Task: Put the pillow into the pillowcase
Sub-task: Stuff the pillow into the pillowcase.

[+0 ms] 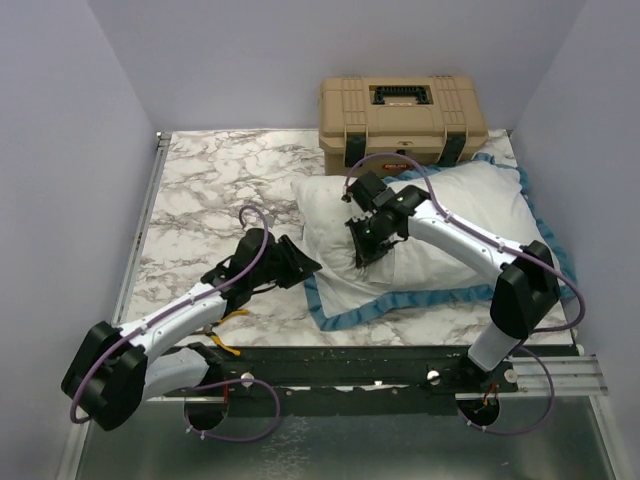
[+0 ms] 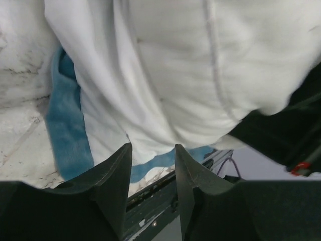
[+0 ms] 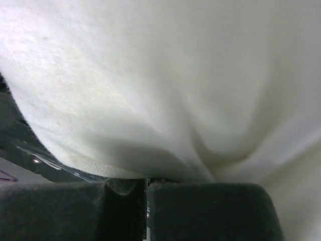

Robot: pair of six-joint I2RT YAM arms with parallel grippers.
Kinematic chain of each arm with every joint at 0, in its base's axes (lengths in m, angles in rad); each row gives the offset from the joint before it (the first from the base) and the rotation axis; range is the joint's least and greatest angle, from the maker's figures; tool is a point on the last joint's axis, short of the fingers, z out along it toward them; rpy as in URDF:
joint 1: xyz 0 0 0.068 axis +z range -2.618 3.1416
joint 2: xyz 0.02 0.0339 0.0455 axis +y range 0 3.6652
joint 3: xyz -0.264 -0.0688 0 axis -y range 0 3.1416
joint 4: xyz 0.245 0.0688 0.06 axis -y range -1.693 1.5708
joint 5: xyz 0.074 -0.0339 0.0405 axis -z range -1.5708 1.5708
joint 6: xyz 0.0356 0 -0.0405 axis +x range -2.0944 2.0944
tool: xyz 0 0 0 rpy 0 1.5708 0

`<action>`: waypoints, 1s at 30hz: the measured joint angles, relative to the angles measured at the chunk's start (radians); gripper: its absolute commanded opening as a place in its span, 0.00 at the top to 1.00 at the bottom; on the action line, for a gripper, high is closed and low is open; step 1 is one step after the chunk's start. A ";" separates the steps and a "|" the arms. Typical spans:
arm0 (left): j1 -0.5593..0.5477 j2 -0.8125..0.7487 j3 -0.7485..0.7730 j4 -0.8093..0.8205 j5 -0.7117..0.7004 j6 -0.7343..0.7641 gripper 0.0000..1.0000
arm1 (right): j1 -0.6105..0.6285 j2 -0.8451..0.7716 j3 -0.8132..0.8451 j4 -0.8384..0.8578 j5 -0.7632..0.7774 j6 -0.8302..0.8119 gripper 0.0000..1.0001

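Right pincer (image 3: pixel 146 186) clamped on pillow (image 1: pixel 450 215), left pincer (image 2: pixel 153 150) apart, empty; next, we judge, it must catch the pillowcase (image 1: pixel 345 318) frill.

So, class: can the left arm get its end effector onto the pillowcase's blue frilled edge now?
Probably yes: the left end effector sits open right beside the pillowcase's frilled edge, with nothing between them.
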 measured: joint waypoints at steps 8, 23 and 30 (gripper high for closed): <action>-0.079 0.216 0.074 0.016 0.069 0.005 0.56 | -0.140 -0.011 0.011 0.058 -0.180 0.021 1.00; -0.143 0.439 0.204 0.183 0.053 -0.053 0.52 | -0.217 -0.007 0.015 0.090 -0.282 0.043 1.00; -0.137 0.447 0.199 0.238 -0.035 -0.099 1.00 | -0.227 0.001 0.015 0.112 -0.284 0.043 1.00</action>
